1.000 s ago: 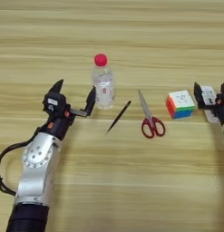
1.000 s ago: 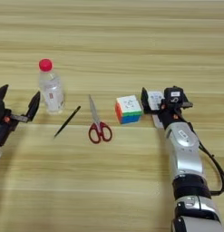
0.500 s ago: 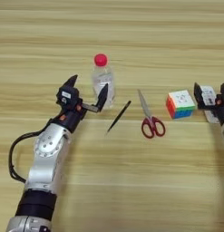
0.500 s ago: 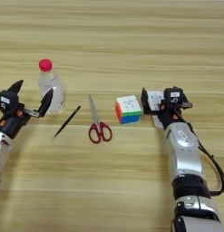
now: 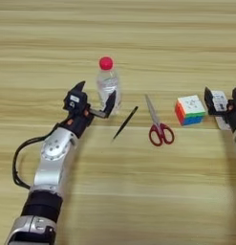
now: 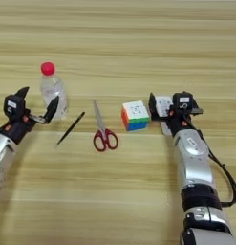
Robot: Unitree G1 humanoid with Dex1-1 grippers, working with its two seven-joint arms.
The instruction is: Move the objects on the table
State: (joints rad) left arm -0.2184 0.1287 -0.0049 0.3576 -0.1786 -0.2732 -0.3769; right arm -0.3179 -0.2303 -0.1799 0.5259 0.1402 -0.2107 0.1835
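A clear bottle (image 5: 108, 85) with a red cap stands upright on the table (image 5: 117, 191), left of centre. My left gripper (image 5: 94, 95) is open just to its left; one fingertip (image 5: 110, 101) overlaps the bottle's lower part, the other (image 5: 79, 89) stands clear of it. A thin black pen (image 5: 125, 123) lies slanted to the right of the bottle. Beside the pen lie red-handled scissors (image 5: 157, 125), then a multicoloured puzzle cube (image 6: 135, 115). At the right, my right gripper (image 6: 168, 106) sits over the white remote control (image 6: 163, 106).
All the things lie in one row across the middle of the table. Bare wood stretches in front of the row and behind it. My left forearm (image 5: 55, 153) reaches in from the bottom left, and my right forearm (image 6: 193, 162) from the bottom right.
My left gripper has moved a little right, one fingertip now overlapping the bottle, staying open. The right arm, remote, cube, scissors and pen have not moved.
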